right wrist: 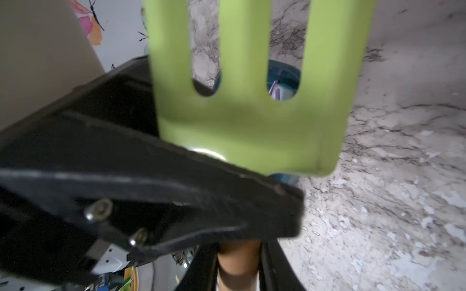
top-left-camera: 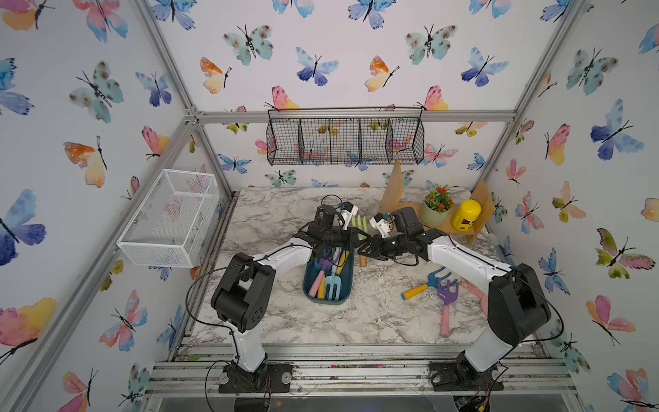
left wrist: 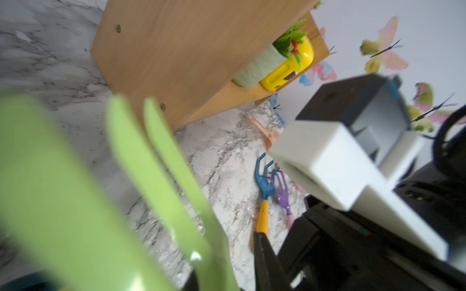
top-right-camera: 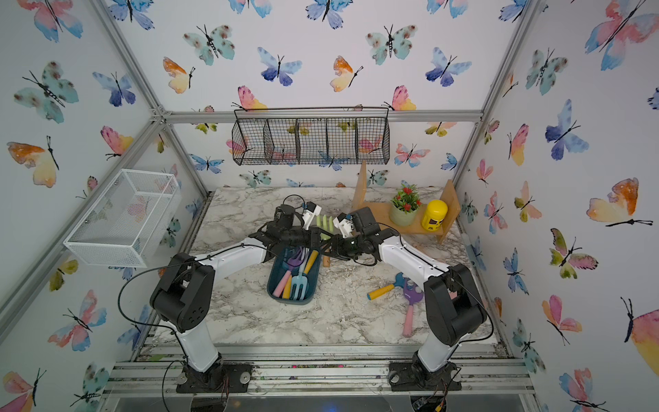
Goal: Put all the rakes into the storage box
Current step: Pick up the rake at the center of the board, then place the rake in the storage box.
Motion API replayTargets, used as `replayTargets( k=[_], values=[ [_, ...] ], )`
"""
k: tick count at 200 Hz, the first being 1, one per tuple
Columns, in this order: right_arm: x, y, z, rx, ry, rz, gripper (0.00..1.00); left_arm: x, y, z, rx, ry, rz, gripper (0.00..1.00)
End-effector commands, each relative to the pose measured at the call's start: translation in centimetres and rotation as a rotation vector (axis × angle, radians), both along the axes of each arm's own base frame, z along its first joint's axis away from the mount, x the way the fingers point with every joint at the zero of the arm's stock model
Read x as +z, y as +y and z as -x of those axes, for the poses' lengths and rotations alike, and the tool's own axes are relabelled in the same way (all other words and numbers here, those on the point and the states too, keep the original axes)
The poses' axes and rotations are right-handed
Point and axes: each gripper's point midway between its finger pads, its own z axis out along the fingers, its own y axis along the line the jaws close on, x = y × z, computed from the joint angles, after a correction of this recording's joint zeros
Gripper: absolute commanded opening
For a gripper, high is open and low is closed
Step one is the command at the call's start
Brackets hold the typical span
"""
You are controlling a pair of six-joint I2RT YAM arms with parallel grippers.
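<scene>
Near far rim of storage box [top-left-camera: 325, 300], rake [top-left-camera: 357, 223], tines rearward.

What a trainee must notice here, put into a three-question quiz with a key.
1. True or false: the green rake already lies in the storage box.
2. Which part of the rake does the right gripper clamp? A) a tine B) the wooden handle C) nothing
3. What stands beside the yellow canister on the wooden shelf?
Key: 1. False: the right gripper holds it up, outside the box. 2. B. 3. A potted plant.
</scene>
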Motion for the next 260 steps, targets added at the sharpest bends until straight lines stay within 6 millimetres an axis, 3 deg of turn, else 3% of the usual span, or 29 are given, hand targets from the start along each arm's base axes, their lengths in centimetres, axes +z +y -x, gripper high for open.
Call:
replayTargets(
  k=[1,20,47,68,102,138,177,213,260],
  values=[
    [2.6,0.5,0.1,0.023,-0.059,-0.047,0.25,0.1,0.4,0.0,-0.005,-0.032,-0.024,0.0],
    [2.6,0.2,0.0,0.01,-0.067,-0.036,0.29,0.3,0.9,0.2,0.008,-0.037,-0.031,0.0],
    [3.3,-0.6,-0.6,-0.045,-0.103,-0.002,0.59,0.0,2.3,1.0,0.033,-0.034,-0.062,0.0],
    [4.3,-1.8,-1.3,-0.123,-0.16,0.031,0.7,-0.9,4.2,2.0,0.057,-0.019,-0.105,0.0],
    [5.3,-4.1,-2.3,-0.249,-0.25,0.077,0.72,-2.6,8.1,4.2,0.111,-0.006,-0.192,0.0],
    [4.9,-3.6,-2.2,-0.235,-0.233,0.057,0.72,-5.3,10.0,5.6,0.135,0.007,-0.278,0.0],
    [4.7,-3.1,-2.2,-0.218,-0.214,0.045,0.71,-6.6,10.1,5.3,0.132,0.023,-0.314,0.0],
    [4.9,-3.3,-2.1,-0.221,-0.22,0.053,0.71,-9.6,12.4,4.0,0.239,0.072,-0.468,0.0],
    [4.6,-3.5,-1.9,-0.226,-0.208,0.06,0.71,-10.1,12.1,3.8,0.233,0.099,-0.479,0.43]
  ],
)
